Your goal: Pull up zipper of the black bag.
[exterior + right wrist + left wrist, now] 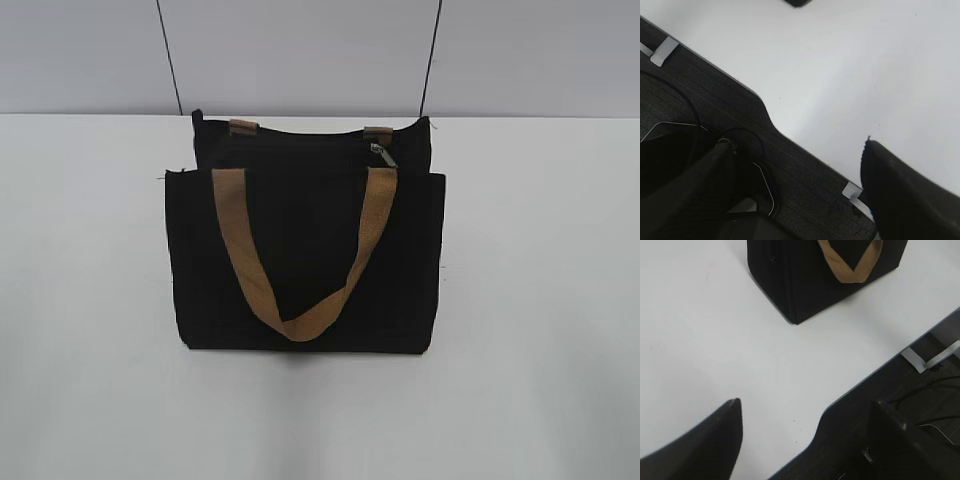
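The black bag [305, 255] stands upright in the middle of the white table, front pocket facing me. A tan handle [300, 250] hangs down its front. The zipper [300, 140] runs along the top edge, and its grey pull tab [383, 153] sits near the right end. The bag's lower corner also shows at the top of the left wrist view [805, 285]. No gripper appears in the exterior view. My left gripper [805, 412] is open and empty over the table's front edge, far from the bag. My right gripper [797, 145] is open and empty over the front edge too.
The white table [90, 300] spreads around the bag. Its front edge has a dark curved trim [850, 405], also seen in the right wrist view [765, 115]. Cables [755, 165] lie below it. A grey wall panel [300, 50] stands behind.
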